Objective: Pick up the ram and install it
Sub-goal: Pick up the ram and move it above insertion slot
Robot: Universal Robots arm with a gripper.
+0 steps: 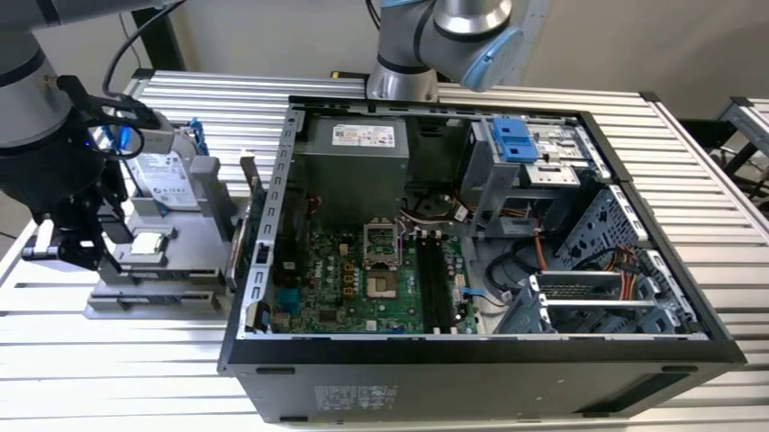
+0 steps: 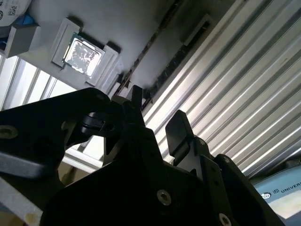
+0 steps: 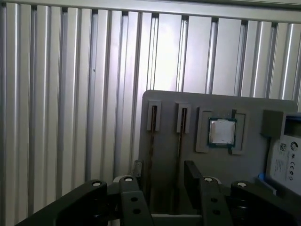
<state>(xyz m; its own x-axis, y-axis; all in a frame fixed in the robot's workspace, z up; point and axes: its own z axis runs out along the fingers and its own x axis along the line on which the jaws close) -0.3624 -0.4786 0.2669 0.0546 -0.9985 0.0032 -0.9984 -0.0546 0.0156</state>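
Computer case: black tower laid on its side with the lid off, well off to the exterior view's right of the gripper. Inside it are a green motherboard and long black slots. Table: ribbed aluminium slats, running beneath the gripper and every item listed. Arm: grey and black, holding the gripper over the fixture. Fixture: grey parts holder on the table below the gripper, just beside the case wall. Hard drive: silver with blue rails, seated in the fixture beyond the processor chip from the gripper. Gripper, in both wrist views: black, its two fingers standing apart with nothing held. Ram: edge-on in the first wrist view, a thin dark strip upright in a fixture groove, beneath the gap between the fingers; whether a fingertip touches it cannot be told. Second strip: same kind, in the parallel groove just beside the ram. Processor chip: square, silver-topped, in a recess between the grooves and the hard drive.
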